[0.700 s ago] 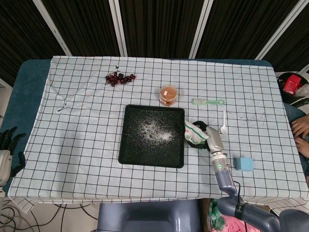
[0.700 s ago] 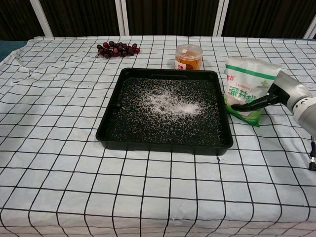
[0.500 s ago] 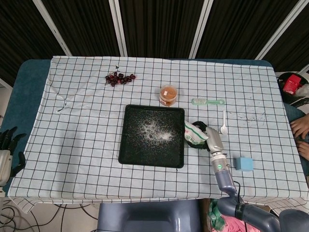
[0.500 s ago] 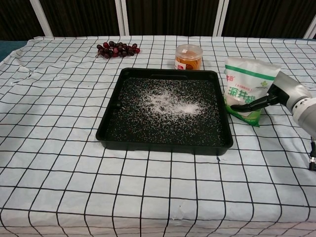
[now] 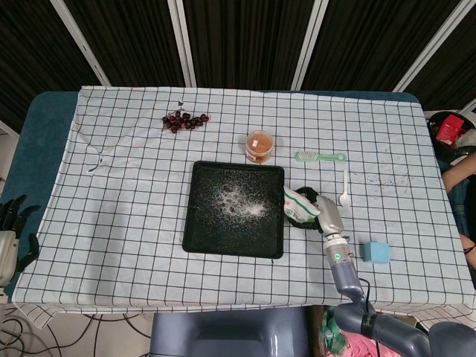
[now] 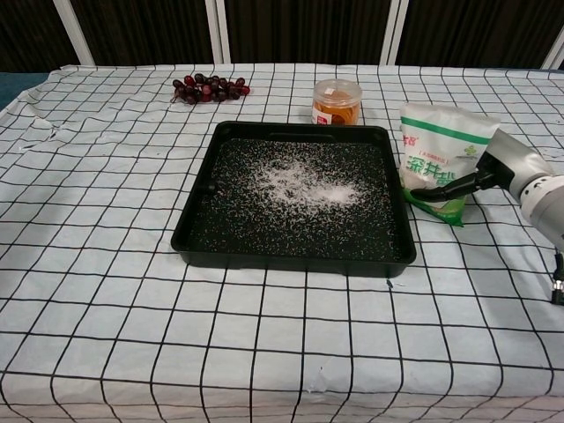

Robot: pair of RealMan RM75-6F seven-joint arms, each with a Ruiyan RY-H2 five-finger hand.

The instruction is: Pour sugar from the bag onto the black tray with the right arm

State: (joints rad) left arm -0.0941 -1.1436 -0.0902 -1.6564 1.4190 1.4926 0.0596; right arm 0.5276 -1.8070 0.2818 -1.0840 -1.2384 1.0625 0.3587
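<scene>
The black tray (image 5: 195, 223) (image 6: 291, 257) lies mid-table with white sugar (image 5: 239, 199) (image 6: 300, 183) scattered across its middle. Just right of it the white and green sugar bag (image 5: 297, 204) (image 6: 441, 141) stands upright on the cloth. My right hand (image 5: 329, 216) (image 6: 502, 167) grips the bag from its right side, with one dark finger (image 6: 441, 187) lying across the bag's front. My left hand (image 5: 11, 230) hangs off the table's left edge, its fingers apart and holding nothing.
Dark grapes (image 5: 184, 120) (image 6: 209, 88) lie at the back left. An orange-filled jar (image 5: 259, 146) (image 6: 337, 101) stands behind the tray. A green brush (image 5: 320, 156), a white spoon (image 5: 344, 190) and a blue block (image 5: 376, 251) lie to the right.
My right hand and the bag have hardly moved. A person's arm at the far right edge has drawn back.
</scene>
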